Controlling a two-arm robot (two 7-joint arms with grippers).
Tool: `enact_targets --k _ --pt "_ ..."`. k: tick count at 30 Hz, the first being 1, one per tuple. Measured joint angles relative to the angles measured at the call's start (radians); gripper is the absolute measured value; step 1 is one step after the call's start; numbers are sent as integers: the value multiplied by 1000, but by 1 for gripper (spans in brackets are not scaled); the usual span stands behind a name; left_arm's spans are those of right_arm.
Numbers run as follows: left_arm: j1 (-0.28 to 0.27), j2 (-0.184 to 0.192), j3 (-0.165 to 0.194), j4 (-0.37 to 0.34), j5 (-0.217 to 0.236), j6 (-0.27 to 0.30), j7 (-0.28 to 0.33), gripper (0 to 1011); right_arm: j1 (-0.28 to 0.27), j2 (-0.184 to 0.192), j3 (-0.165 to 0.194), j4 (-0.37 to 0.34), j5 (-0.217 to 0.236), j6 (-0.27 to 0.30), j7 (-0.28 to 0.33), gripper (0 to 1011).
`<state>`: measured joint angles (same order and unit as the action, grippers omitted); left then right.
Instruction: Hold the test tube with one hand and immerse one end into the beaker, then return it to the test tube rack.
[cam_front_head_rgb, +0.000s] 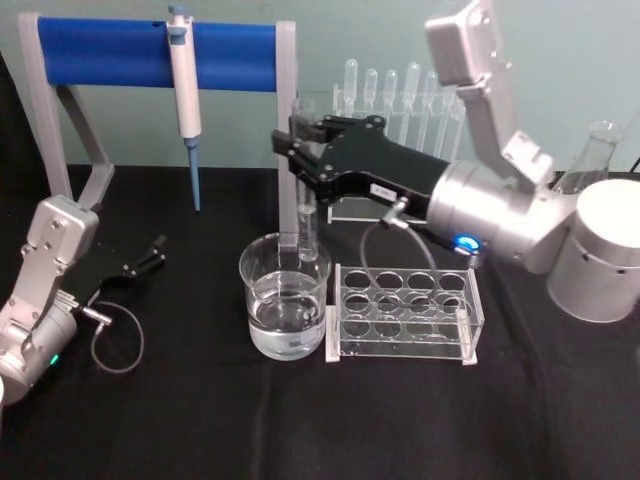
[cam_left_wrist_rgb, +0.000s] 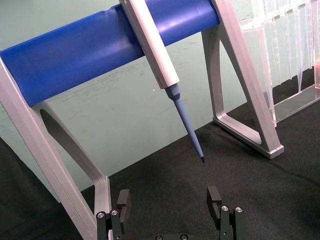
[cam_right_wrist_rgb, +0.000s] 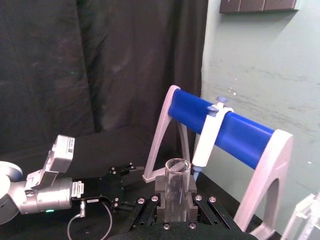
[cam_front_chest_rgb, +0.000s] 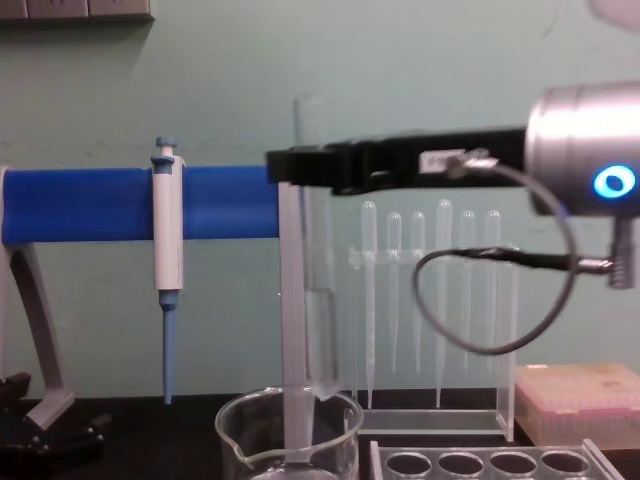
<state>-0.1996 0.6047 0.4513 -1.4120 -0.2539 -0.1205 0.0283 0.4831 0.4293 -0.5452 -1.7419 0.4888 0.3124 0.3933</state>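
Observation:
My right gripper (cam_front_head_rgb: 298, 150) is shut on the test tube (cam_front_head_rgb: 308, 225), a long clear glass cylinder held upright. It grips the tube on its upper part, and the open rim (cam_right_wrist_rgb: 177, 169) sticks up between the jaws. The tube's (cam_front_chest_rgb: 318, 330) lower end hangs just above the beaker's mouth. It does not touch the water in the beaker (cam_front_chest_rgb: 290, 440). My left gripper (cam_front_head_rgb: 150, 255) rests open and empty on the black table at the left, with its fingers (cam_left_wrist_rgb: 215, 197) pointing toward the blue stand.
A clear rack with round holes (cam_front_head_rgb: 405, 310) stands right beside the beaker. Behind are a stand with a blue bar (cam_front_head_rgb: 110, 55) holding a white-and-blue pipette (cam_front_head_rgb: 185, 95), a holder of plastic pipettes (cam_front_head_rgb: 400, 95), a flask (cam_front_head_rgb: 592, 155) and a pink box (cam_front_chest_rgb: 580, 395).

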Motion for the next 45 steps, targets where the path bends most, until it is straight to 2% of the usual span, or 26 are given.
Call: enact_targets --k 7,12,27,35,39,45 --pt "0 0 0 0 0 0 0 1000 10 -51 -39 94 -38 -81 15 226" --pt "0 0 0 0 0 0 0 1000 -13 -75 -57 152 -77 -156 26 225" --pt "0 0 0 0 0 0 0 1000 -98 -96 -54 212 -153 -255 14 226" --pt "0 0 0 0 0 0 0 1000 -111 -113 -36 235 -161 -279 25 225" --pt "0 0 0 0 0 0 0 1000 -126 -132 -8 255 -129 -291 35 226" --pt "0 0 0 0 0 0 0 1000 -123 -128 -13 252 -132 -290 35 225"
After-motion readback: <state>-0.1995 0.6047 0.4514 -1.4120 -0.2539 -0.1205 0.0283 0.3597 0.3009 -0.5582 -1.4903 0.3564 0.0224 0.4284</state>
